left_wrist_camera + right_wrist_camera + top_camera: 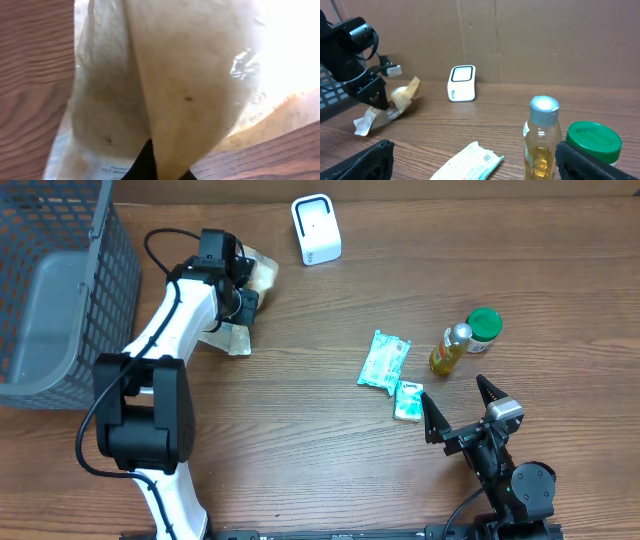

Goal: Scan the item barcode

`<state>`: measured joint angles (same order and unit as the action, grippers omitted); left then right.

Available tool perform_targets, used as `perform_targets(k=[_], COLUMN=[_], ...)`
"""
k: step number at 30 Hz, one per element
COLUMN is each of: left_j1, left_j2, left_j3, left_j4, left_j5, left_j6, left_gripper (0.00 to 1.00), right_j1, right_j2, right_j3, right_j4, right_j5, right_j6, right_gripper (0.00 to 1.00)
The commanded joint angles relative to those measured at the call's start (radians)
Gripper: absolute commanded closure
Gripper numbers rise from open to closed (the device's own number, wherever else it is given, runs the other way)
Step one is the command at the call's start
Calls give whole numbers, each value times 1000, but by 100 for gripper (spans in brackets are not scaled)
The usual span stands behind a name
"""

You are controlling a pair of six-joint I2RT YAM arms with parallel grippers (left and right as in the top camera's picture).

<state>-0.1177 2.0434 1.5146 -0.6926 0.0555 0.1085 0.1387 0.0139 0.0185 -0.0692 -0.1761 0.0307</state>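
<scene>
Overhead: left jaws clamped shut on a clear plastic bag [262, 272] of pale flat rounds, tortilla-like. Sits far left on the counter [300, 465], beside the grey mesh basket [60, 300]. White scanner [316, 228] just right of the bag, at the far edge. Right jaws spread wide and empty, near right. Close by: green soft packet [385, 360], smaller green packet [408, 398], amber bottle [452, 348], green-lidded jar [485, 323].

Left wrist: glossy, crinkled film over floppy tan contents, pinched at the bottom of frame. White printed label [112, 170] low left, text too small to read. No barcode visible.

Right wrist: bag [395, 102] hanging limp from the pinch, low end apparently down on the counter. Scanner [462, 83] a smooth rounded white box, dark-rimmed face toward the near side.

Handling, by judgement: light, soft, slippery film with no stiffness, so likely to fold over and hide the label. Not fragile, but creases under squeeze. Best hold at an edge seam clear of the label, keeping that panel taut and flat toward the scanner face.
</scene>
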Motion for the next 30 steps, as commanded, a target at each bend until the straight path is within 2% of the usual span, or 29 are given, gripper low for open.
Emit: perform_targets(k=[1, 5, 7, 9, 11, 15, 18, 19, 21, 22, 24, 30], left_j1=[-2, -3, -3, -3, -2, 0, 0, 0, 0, 0, 0, -1], left_j2=[26, 27, 27, 27, 27, 20, 2, -8, -24, -29, -41, -55], left_j3=[-11, -11, -11, -11, -10, 15, 81, 111, 174, 201, 260, 306], left_j4=[-1, -34, -48, -50, -50, -75, -129, -151, -201, -225, -282, -298], left_j5=[102, 168, 181, 168, 159, 156, 155, 156, 154, 153, 153, 154], left_j6=[25, 22, 22, 23, 22, -9, -19, -20, -32, -39, -67, -90], left_gripper=[93, 92, 86, 74, 57, 42, 37, 33, 9, 6, 0, 0], right_j1=[-2, -2, -2, -2, -2, -2, -2, -2, -2, -2, -2, -2], right_j2=[-11, -11, -11, -11, -11, -11, -11, -11, -11, -11, -11, -11], right_j3=[-11, -11, -11, -11, -11, -11, -11, -11, -11, -11, -11, -11], right_j4=[3, 3, 3, 3, 3, 3, 3, 3, 3, 3, 3, 3], right_j5=[-2, -2, -1, -2, -2, -2, -2, -2, -2, -2, -2, -2], right_j6=[6, 6, 6, 6, 6, 6, 6, 6, 6, 6, 6, 6], right_gripper=[0, 0, 0, 0, 0, 0, 0, 0, 0, 0, 0, 0])
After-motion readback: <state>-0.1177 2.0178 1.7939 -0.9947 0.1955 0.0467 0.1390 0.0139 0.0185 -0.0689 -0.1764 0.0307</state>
